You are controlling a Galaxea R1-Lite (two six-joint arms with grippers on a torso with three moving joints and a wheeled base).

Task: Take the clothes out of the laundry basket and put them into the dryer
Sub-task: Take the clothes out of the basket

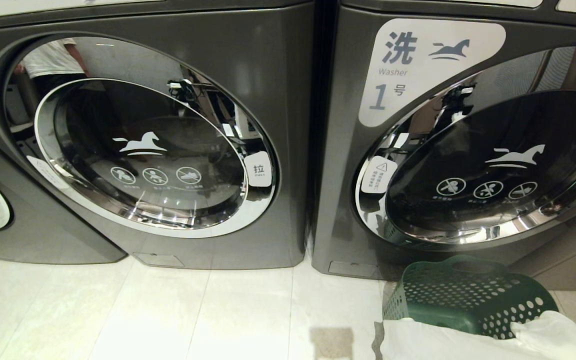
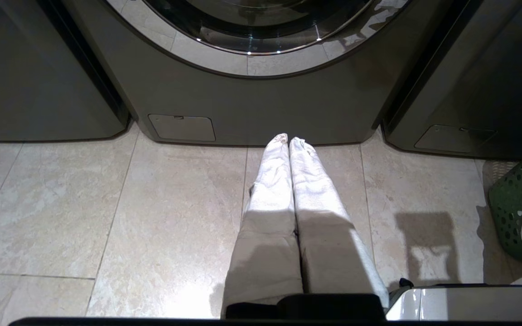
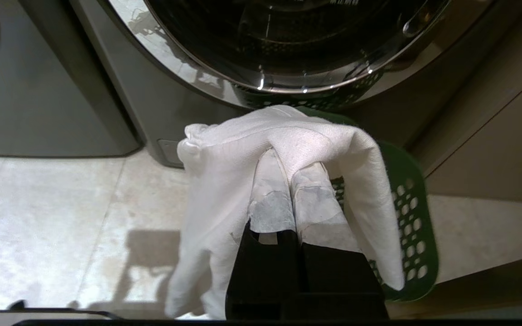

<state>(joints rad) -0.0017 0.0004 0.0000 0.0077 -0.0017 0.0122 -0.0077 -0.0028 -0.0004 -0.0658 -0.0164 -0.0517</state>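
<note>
At the bottom right of the head view, closest to the camera, a white cloth (image 1: 473, 340) is draped, with a green perforated laundry basket (image 1: 468, 295) just behind it on pale floor tiles (image 1: 168, 315). The right wrist view shows that the cloth (image 3: 288, 140) hangs over the right gripper (image 3: 290, 174), whose two wrapped fingers (image 3: 270, 190) are pressed together and pinch it at the fold, directly above the basket (image 3: 410, 213). The rest of the fabric falls down both sides of the gripper. In the left wrist view, the left gripper (image 2: 289, 144) hangs over bare tiles, its padded fingers (image 2: 274, 181) lying side by side and touching, with nothing between them. Two dark grey front-loading machines stand side by side ahead, both round doors closed. The left machine (image 1: 278, 65) has a pull tab (image 1: 258, 169) on its door rim. The right machine (image 1: 348, 175), directly behind the basket, carries a label reading "Washer" (image 1: 418, 65).
</note>
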